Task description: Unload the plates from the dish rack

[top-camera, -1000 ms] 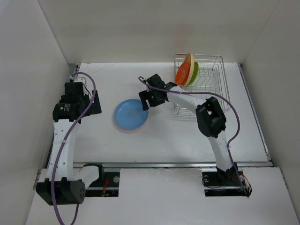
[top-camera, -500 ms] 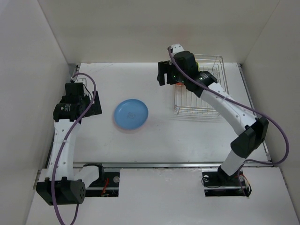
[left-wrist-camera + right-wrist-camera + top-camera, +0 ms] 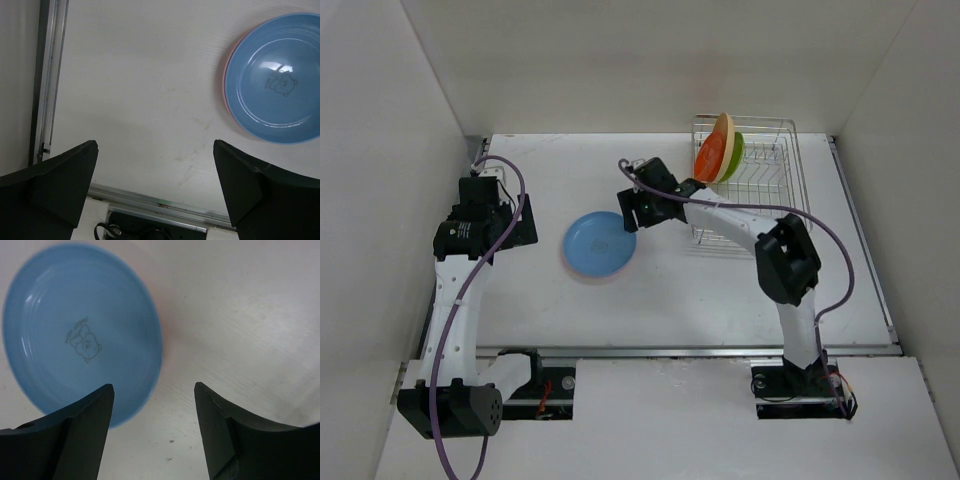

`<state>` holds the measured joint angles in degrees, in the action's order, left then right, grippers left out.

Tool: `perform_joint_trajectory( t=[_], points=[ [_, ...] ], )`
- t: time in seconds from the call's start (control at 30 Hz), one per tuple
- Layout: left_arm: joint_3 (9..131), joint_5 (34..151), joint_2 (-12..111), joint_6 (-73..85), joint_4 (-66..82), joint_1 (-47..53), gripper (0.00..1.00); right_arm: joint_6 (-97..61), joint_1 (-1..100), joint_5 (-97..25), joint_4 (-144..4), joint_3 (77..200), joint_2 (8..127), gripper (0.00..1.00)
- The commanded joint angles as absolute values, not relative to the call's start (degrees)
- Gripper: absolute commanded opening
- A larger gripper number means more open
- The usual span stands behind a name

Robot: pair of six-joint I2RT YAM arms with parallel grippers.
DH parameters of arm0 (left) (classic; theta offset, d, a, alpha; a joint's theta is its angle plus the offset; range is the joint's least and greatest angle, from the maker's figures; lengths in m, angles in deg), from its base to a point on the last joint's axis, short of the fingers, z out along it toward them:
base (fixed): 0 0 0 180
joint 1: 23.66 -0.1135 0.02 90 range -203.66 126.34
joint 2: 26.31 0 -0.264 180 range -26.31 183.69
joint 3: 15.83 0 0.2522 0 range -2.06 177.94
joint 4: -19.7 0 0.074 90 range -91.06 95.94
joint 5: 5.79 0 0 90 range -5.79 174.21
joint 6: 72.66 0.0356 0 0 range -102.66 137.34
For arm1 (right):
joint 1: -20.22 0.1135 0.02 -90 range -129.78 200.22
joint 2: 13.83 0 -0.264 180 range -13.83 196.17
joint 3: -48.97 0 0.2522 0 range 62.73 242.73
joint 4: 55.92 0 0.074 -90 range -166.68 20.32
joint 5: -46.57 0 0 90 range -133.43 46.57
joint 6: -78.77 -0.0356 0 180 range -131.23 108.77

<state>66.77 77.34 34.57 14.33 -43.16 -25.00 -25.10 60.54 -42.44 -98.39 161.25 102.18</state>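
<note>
The round blue plastic plate (image 3: 600,245) is laid over a pink plate (image 3: 223,87) on the white table (image 3: 620,310). The right gripper (image 3: 628,212) and left gripper (image 3: 155,165) are spread, empty. 3 plates (image 3: 720,150) are left in the silver wire dish rack (image 3: 760,210), so a reach there is called for.

Blue plate (image 3: 600,243) laid flat atop pink plate (image 3: 232,49), left of wire rack (image 3: 765,200), cream plate (image 3: 724,125), orange plate (image 3: 708,158), green plate (image 3: 732,152) stood on edge inside.

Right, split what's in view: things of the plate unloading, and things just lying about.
Job: dish rack; orange plate, green plate and cream plate standing in it; blue plate on pink plate on the table; right gripper, open.
Lying about: purple cable; left gripper, open.
</note>
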Motion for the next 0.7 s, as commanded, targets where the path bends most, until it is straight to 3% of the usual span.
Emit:
perform_joint_trajectory(
  t=[0.0,0.4,0.67],
  points=[
    [66.4,77.8,33.2,14.8,-42.7,-24.9,1.00,-27.9,61.5,-41.8,-96.9,164.6,105.1,0.70],
    [65.9,78.3,33.2,15.3,-42.7,-24.9,1.00,-28.5,62.6,-41.2,-95.3,165.3,113.4,0.55],
    [65.9,78.3,33.2,15.3,-42.7,-24.9,1.00,-29.0,62.6,-42.4,-95.4,164.8,114.4,0.53]
  ],
)
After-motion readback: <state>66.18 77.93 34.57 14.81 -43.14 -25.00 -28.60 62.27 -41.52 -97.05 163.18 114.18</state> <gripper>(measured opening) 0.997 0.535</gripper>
